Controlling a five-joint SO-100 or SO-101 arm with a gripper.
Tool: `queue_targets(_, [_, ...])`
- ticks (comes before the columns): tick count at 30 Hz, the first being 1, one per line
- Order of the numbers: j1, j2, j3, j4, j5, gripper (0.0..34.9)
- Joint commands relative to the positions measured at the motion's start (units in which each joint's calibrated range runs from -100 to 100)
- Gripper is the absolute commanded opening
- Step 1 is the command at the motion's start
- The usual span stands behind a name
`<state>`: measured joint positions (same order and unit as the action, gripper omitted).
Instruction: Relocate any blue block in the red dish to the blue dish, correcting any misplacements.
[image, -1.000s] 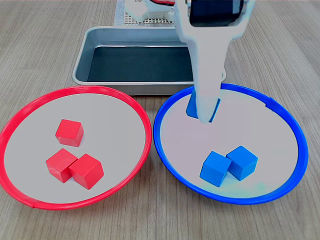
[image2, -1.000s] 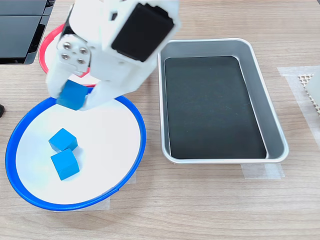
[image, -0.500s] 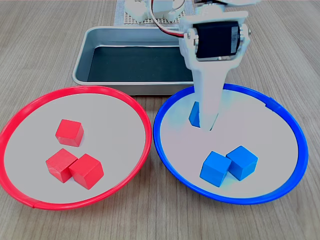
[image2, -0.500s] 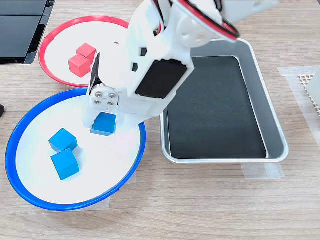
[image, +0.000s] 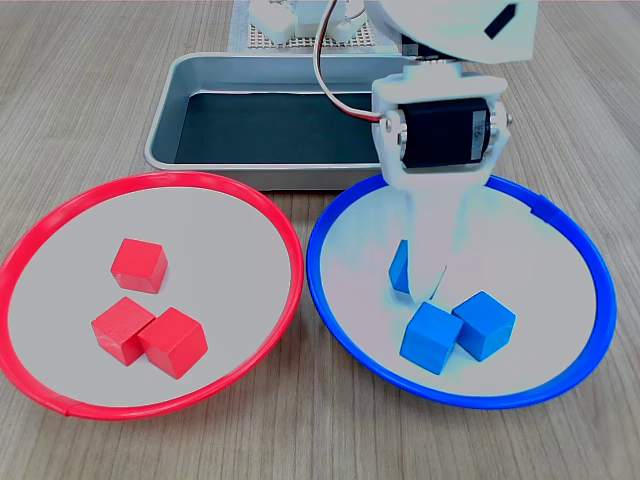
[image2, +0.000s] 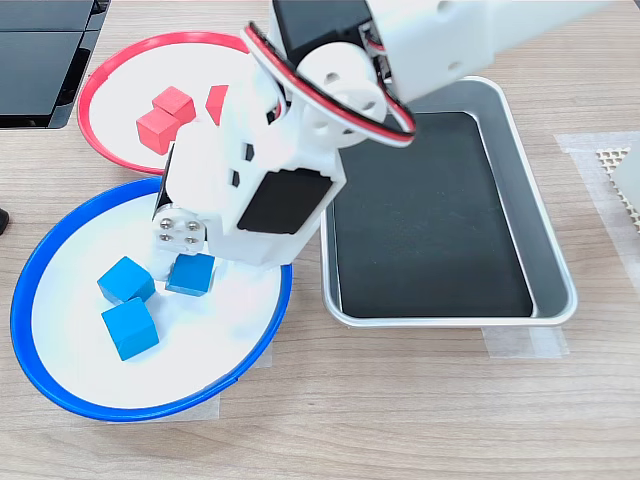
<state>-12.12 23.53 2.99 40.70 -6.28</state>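
My gripper (image: 420, 285) reaches down into the blue dish (image: 480, 402), shut on a blue block (image: 400, 267) held low at the dish floor. In the second exterior view that blue block (image2: 192, 274) sits under the gripper (image2: 185, 268), close beside two other blue cubes (image2: 126, 280) (image2: 130, 328) lying in the blue dish (image2: 130, 413). These two cubes (image: 430, 338) (image: 485, 325) lie just in front of the fingers in the first exterior view. The red dish (image: 170, 178) (image2: 85, 105) holds three red cubes (image: 138, 264) and no blue one that I can see.
A rectangular metal tray (image: 165, 130) (image2: 520, 150) with a dark floor stands behind the dishes in the first exterior view, right of them in the second exterior view. The arm's base (image: 290, 25) stands beyond it. A black object (image2: 40, 50) sits at the second exterior view's top left.
The gripper has carried the blue block further into the blue dish and lower, ending close beside the two blue cubes lying there. The red cubes have not moved.
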Motion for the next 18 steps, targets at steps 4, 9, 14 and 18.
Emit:
queue_targets(4, [0.22, 0.48, -3.77, 0.28, -0.68, 0.3])
queue_targets(9, [0.50, 1.16, -5.50, 2.76, -1.61, 10.8])
queue_targets(14, [0.78, 1.08, -6.95, 5.81, -2.10, 21.4])
queue_targets(18, [1.07, -0.54, -7.86, 7.38, -1.56, 21.0])
